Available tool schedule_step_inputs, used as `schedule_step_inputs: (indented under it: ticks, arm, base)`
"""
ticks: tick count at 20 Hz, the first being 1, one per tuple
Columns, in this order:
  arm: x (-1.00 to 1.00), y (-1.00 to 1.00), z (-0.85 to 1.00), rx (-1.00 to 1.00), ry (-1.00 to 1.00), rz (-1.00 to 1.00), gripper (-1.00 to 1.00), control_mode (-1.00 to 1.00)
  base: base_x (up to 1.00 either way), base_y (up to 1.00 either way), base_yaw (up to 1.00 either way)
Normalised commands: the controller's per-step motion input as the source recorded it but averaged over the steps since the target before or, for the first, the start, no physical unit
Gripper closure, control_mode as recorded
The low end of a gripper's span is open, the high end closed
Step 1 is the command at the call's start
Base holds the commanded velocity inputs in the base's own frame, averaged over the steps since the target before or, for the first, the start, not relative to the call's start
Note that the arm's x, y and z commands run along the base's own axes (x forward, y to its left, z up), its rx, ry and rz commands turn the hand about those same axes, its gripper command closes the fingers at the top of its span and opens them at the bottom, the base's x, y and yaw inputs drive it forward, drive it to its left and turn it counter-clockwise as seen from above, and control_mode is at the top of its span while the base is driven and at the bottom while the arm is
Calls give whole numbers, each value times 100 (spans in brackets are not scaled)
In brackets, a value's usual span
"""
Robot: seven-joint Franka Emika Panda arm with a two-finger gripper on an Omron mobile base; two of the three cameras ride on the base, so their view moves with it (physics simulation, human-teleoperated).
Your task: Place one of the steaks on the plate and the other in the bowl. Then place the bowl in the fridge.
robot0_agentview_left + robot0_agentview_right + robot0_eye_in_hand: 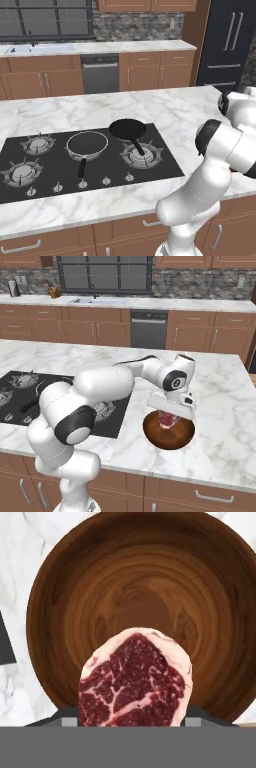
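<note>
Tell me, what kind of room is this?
A kitchen, a computer-drawn one. You can tell by the black stove with frying pans, the sink under the window, and the tall fridge.

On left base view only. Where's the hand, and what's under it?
Observer: The left base view doesn't clearly show the hand or what's under it; in the right base view the hand hangs over a glossy reddish-brown round bowl on the white marble counter, right of the black cooktop.
Operator: Holding anything?
Observer: Yes, a flat piece of red raw steak sits between the fingers, and the jaws look closed on it.
Operator: Centred over the bowl?
Observer: In the hand view the steak is over the bowl's inside, toward one side rather than dead centre.
</note>
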Motion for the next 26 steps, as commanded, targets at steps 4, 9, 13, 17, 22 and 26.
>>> schedule_step_inputs:
  ticks: [4, 9, 13, 17, 22, 26]
  arm:
    - [-3, 1, -38, 0, -4, 0, 100, -100]
    - [-12, 0, -29, 0, -4, 0, 100, -100]
    - [-6, 1, -50, 0, 0, 0, 100, -100]
    - [0, 1, -41, 0, 0, 0, 100, -100]
    - [0, 0, -12, 0, 0, 0, 100, -100]
    - [0, 14, 0, 0, 0, 0, -100, -100]
  base:
    - [0, 0, 0]
    - [0, 0, 0]
    - [0, 0, 0]
    - [0, 0, 0]
    - [0, 0, 0]
    - [0, 0, 0]
